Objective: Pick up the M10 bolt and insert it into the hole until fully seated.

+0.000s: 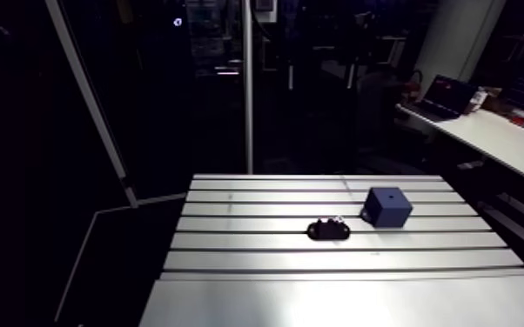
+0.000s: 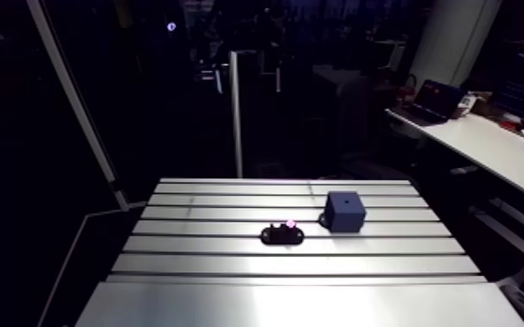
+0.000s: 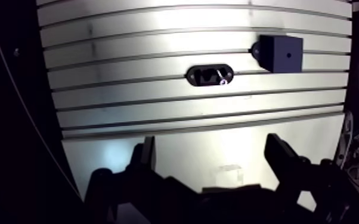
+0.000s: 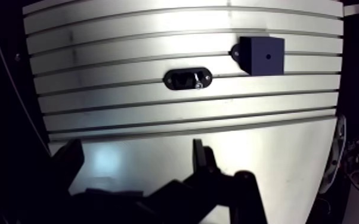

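A small black holder [image 1: 330, 230] lies near the middle of the slotted table [image 1: 318, 296]. The shiny M10 bolt [image 3: 220, 77] rests in its end nearer the cube. To one side stands a dark blue cube [image 1: 386, 207] with a small hole [image 3: 288, 53] in its upper face. In the wrist view my gripper [image 3: 212, 146] hangs over the table's near part, well short of the holder. Its fingers [image 3: 148, 156] are spread wide apart, and only bare table shows between them. The arm view does not show the gripper.
The tabletop has long parallel slots running across it. The near strip of the table [image 2: 300, 304] is smooth metal. A metal post [image 1: 248, 96] rises behind the far edge, and a slanted frame bar [image 1: 91, 104] stands off the table's left side.
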